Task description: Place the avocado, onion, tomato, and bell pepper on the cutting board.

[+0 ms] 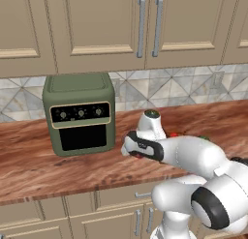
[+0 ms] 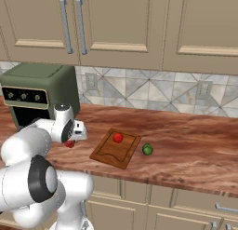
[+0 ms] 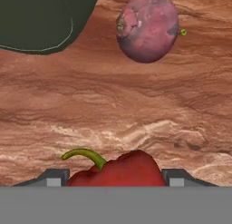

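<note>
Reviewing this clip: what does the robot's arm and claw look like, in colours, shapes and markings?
The arm is glossy white with rounded, bulbous segments and dark grey to black bands at its joints. A round cap with a greenish centre tops the wrist. The claw shows small dark finger tips with light grey square patches. No cables or lettering can be seen.

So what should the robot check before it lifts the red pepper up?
1. bell pepper between the gripper fingers: ok, one fingertip on each side.
2. Grip firm enough to lift: cannot tell.
3. onion out of the way: ok, apart on the countertop.
4. Room on the cutting board: ok, only the tomato sits on it.
5. avocado: ok, lying beside the board, not on it.
</note>
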Controlling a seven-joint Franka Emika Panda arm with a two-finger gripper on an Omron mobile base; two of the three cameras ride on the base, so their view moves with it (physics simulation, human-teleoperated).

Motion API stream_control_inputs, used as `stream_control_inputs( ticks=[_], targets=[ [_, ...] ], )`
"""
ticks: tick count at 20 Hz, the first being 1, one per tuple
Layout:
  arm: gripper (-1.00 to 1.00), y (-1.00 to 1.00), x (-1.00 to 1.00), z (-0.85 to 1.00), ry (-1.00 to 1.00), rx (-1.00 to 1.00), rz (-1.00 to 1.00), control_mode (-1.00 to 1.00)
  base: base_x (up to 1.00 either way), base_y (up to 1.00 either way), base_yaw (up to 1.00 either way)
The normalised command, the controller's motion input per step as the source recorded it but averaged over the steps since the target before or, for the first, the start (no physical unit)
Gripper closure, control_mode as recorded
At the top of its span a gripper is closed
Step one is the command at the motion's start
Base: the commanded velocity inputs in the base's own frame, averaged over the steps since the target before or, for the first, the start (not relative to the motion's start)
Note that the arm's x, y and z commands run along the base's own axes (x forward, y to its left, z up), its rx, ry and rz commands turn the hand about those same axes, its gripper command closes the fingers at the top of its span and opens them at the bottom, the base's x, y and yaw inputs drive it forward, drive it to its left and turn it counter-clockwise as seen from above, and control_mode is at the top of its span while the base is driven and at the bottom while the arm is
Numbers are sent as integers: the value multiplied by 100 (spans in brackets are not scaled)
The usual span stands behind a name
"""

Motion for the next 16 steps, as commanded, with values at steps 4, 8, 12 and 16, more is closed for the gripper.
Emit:
stream_control_inputs(
  ticks=[4,8,12,16],
  targets=[
    [100,-68,9,41,16,0,-22,-100,0,0,0],
    [100,-65,29,24,25,0,-22,-100,0,0,0],
    [100,-61,34,12,25,0,-20,-100,0,0,0],
    [100,-55,33,1,24,0,-17,-100,0,0,0]
  ],
)
